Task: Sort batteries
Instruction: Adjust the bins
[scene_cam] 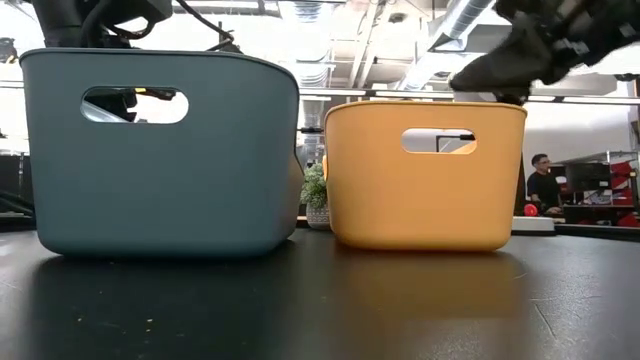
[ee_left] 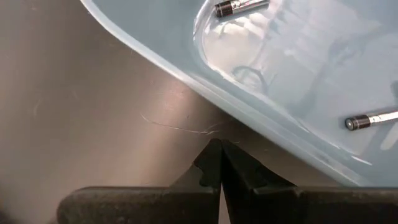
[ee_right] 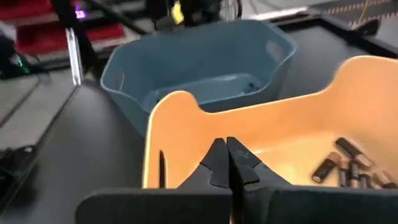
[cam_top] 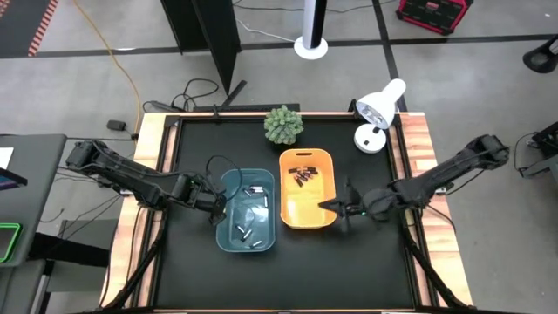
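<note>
Several pale silvery batteries (cam_top: 245, 234) lie on the floor of the blue bin (cam_top: 228, 237); two of them (ee_left: 240, 7) show in the left wrist view. Several dark batteries (cam_top: 303, 175) lie in the far part of the orange bin (cam_top: 307, 222), and they (ee_right: 347, 169) also show in the right wrist view. My left gripper (cam_top: 218, 212) is shut and empty, pointing steeply down at the black table just outside the blue bin's left wall (ee_left: 186, 74). My right gripper (cam_top: 334, 208) is shut and empty, raised over the orange bin's right near rim (ee_right: 186, 102).
The two bins stand side by side mid-table with a narrow gap between them. A small green plant (cam_top: 283, 125) and a white desk lamp (cam_top: 379, 113) stand at the far edge. A loose cable (cam_top: 214, 166) lies left of the blue bin. A person (scene_cam: 541, 185) is far behind.
</note>
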